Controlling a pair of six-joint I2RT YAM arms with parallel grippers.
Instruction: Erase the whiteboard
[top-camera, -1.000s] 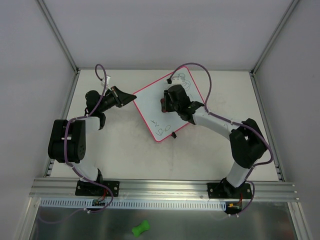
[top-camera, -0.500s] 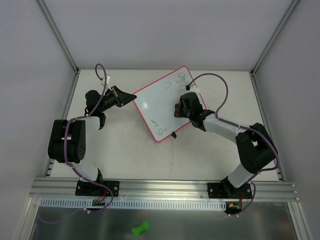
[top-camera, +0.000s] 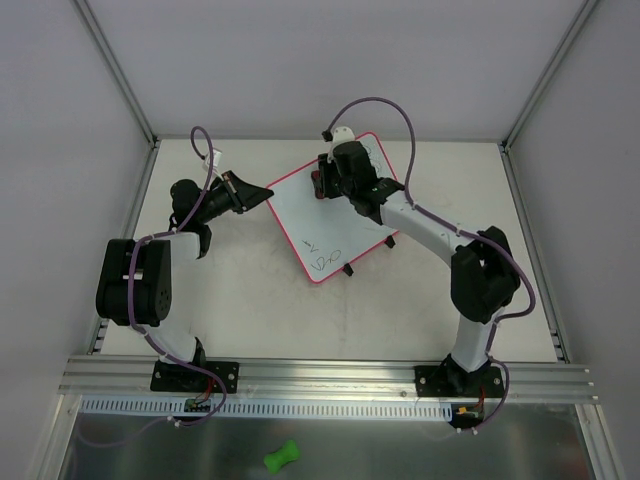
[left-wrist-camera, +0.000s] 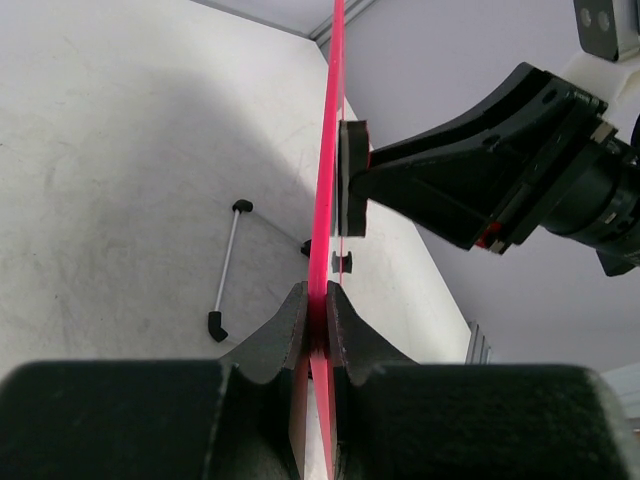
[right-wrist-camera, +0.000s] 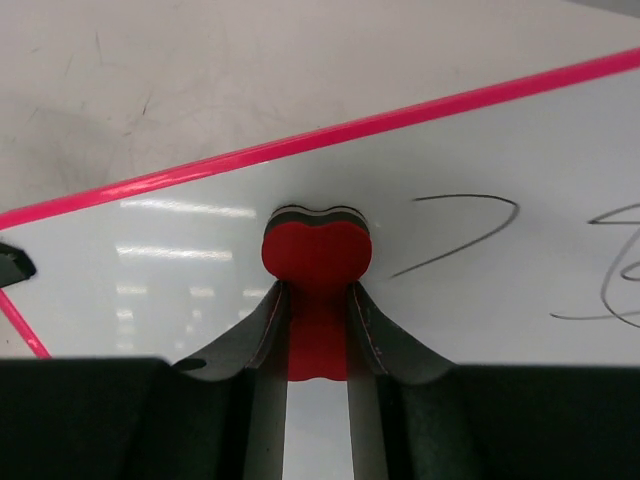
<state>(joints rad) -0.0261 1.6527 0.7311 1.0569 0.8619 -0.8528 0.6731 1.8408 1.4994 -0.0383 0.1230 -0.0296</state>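
Note:
The whiteboard (top-camera: 305, 215) lies tilted like a diamond on the table, white with a pink rim. Dark scribbles (top-camera: 326, 260) sit near its front corner. My left gripper (top-camera: 266, 194) is shut on the board's left corner; in the left wrist view the rim (left-wrist-camera: 327, 190) runs edge-on between the jaws of that gripper (left-wrist-camera: 318, 305). My right gripper (top-camera: 323, 184) is shut on a red eraser (right-wrist-camera: 316, 250), pressed flat on the board near its far rim (right-wrist-camera: 330, 131). Pen strokes (right-wrist-camera: 470, 228) lie just right of the eraser.
A green bone-shaped object (top-camera: 282, 457) lies on the metal shelf below the aluminium rail (top-camera: 320, 376). Black feet (top-camera: 348, 270) stick out from the board's front-right edge. A white rod with black ends (left-wrist-camera: 226, 262) shows under the board. Grey walls enclose the table (top-camera: 250, 310).
My right gripper with the eraser swept from the board's middle to its right edge, then back up to the far-left part. The board stayed in place. The left gripper kept its hold.

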